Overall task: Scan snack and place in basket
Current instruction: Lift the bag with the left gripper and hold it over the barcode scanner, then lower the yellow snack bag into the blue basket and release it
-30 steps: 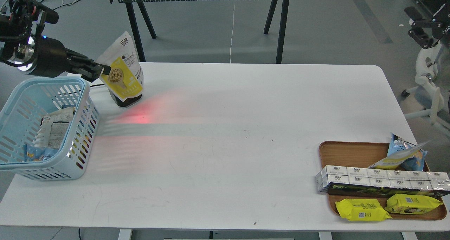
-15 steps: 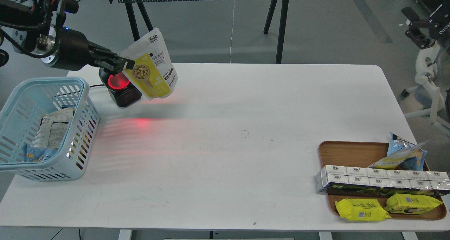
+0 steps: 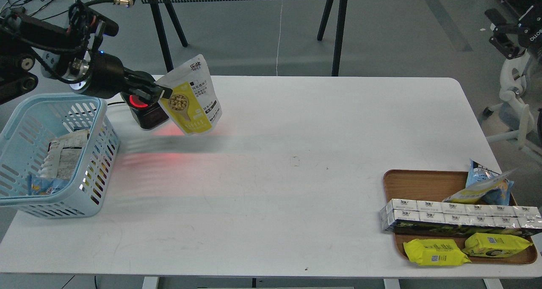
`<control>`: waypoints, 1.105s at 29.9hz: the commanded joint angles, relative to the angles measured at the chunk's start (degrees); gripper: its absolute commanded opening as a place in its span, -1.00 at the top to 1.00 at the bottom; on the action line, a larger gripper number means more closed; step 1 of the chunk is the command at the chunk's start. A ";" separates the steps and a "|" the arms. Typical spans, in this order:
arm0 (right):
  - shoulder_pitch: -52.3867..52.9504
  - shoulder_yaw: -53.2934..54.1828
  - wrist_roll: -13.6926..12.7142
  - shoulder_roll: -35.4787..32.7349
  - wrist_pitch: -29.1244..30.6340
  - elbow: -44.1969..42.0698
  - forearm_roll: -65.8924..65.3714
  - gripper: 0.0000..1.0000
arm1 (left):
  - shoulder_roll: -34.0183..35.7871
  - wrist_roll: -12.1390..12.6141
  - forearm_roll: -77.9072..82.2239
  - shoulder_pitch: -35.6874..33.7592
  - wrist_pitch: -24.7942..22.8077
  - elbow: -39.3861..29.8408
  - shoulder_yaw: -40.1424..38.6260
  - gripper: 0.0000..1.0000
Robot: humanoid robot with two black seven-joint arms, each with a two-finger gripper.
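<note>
My left gripper (image 3: 163,92) is shut on the left edge of the snack (image 3: 194,97), a white-topped pouch with a yellow lower part picturing a spoonful of beige balls. It holds the pouch in the air, tilted, just right of the black scanner (image 3: 143,108) with its red light. The light blue basket (image 3: 95,111) stands at the table's left edge, left of and below the gripper, with a few packs inside. My right gripper is open at the top right, away from the table.
A brown wooden tray (image 3: 417,181) at the front right holds a row of white cartons (image 3: 457,215), two yellow wrapped packs (image 3: 436,252) and a blue and yellow bag (image 3: 487,186). A black-legged table stands behind. A white stand is at the far right.
My left gripper carried the pouch from in front of the scanner to the right, uncovering the scanner's red light, then lowered it a little. The red glow on the table shifted.
</note>
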 commanded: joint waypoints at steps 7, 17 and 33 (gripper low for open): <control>-0.05 1.42 0.00 1.67 0.00 -0.18 0.00 -0.97 | 18.46 0.01 0.32 -7.08 0.00 -3.28 -0.87 0.97; -0.05 1.33 0.00 4.30 0.00 -1.49 -0.09 -0.97 | 33.33 0.01 0.32 -3.40 0.00 -9.62 -0.16 0.97; 0.21 1.33 0.00 4.66 0.00 -1.49 0.00 -0.97 | 29.91 0.01 5.06 7.15 0.00 -4.70 -0.08 0.96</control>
